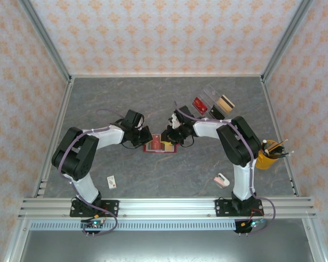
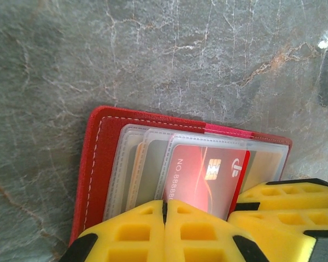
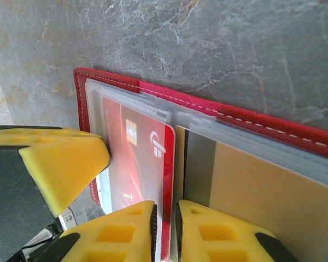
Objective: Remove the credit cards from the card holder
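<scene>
Left gripper (image 2: pixel 164 229) pressed together, yellow waffle-moulded pads meeting flat along one seam at 6 o'clock in the left wrist view, down over the near edge of the open card holder (image 2: pixel 95 158). No card seen between those pads.

Right gripper (image 3: pixel 167 229) nearly together, only a thin slit between its yellow pads, closing on the long edge of the red credit card (image 3: pixel 136 153) where it runs down at 6 o'clock in the right wrist view.

Glossy red plastic on that card, with a gold chip, a white logo and embossed digits, part-covered by a clear, soft-looking sleeve (image 2: pixel 128 158). Beside it, toward 4 o'clock, a matte tan credit card (image 3: pixel 257 191) with a grey stripe, tucked under stacked clear pockets.

Around the pockets, red leather-like cover with white stitching and rounded corners, lying flat and open.

From above, both grippers tip to tip over the card holder (image 1: pixel 156 146) at the middle of the grey, marble-veined tabletop (image 1: pixel 153 98). At 1 o'clock, a clear plastic tray (image 1: pixel 210 93). At 3 o'clock, a yellow cup (image 1: pixel 268 157). At 7 o'clock, a small white card (image 1: pixel 112 181).
</scene>
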You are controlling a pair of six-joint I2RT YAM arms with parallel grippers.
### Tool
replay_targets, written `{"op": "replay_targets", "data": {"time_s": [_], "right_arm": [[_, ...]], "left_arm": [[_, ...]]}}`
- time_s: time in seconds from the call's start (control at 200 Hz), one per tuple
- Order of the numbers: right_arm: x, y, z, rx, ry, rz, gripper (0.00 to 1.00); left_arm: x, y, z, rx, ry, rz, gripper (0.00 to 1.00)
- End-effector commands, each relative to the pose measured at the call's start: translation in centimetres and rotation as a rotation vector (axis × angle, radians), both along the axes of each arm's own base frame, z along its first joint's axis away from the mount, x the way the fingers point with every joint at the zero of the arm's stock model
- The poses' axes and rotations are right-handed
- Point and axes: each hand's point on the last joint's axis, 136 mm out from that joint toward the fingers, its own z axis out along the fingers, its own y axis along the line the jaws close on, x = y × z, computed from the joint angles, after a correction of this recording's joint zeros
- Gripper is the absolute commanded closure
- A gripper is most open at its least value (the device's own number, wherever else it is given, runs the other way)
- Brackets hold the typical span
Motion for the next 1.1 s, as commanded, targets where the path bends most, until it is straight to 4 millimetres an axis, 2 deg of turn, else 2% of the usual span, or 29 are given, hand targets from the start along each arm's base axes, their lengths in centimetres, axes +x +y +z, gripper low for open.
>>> {"op": "replay_targets", "data": {"time_s": [0.0,0.155,0.27,0.425,0.505,0.571,0.641,0.751,1.006,1.096], "right_arm": [[-1.0,-0.3,-2.1,-0.067,0.037,0.021,0.81],[-1.2,0.5,-1.5,-0.014,0.037,0.042,0.86],[-0.8,0.7,-0.9,0.013,0.018,0.033,0.92],[-0.2,0.1,-0.2,0.028,0.0,0.007,0.97],[-0.1,-0.1,0.0,0.032,-0.004,0.005,0.98],[-0.1,-0.2,0.1,0.034,-0.006,0.005,0.98],[-0.2,-0.2,0.0,0.033,-0.003,0.005,0.98],[-0.2,-0.1,-0.3,0.037,0.004,0.009,0.98],[-0.3,-0.1,-0.3,0.039,0.006,0.015,0.99],[-0.3,-0.1,-0.2,0.041,0.004,0.018,0.99]], "left_arm": [[-4.6,3.1,-5.2,0.137,0.199,0.036,0.98],[-4.7,3.1,-5.3,0.131,0.202,0.037,0.98],[-4.2,2.5,-4.5,0.098,0.182,0.028,0.98],[-2.1,0.8,-0.4,0.031,0.09,-0.038,0.94],[-1.2,0.5,1.8,0.023,0.039,-0.057,0.92],[-1.0,0.7,2.8,0.035,0.018,-0.057,0.91],[-1.2,1.0,2.6,0.051,0.019,-0.057,0.91],[-2.1,1.5,0.8,0.083,0.078,-0.07,0.93],[-1.9,0.3,-0.3,0.013,0.087,-0.077,0.96],[-2.0,0.5,-0.8,0.028,0.104,-0.074,0.97]]}}
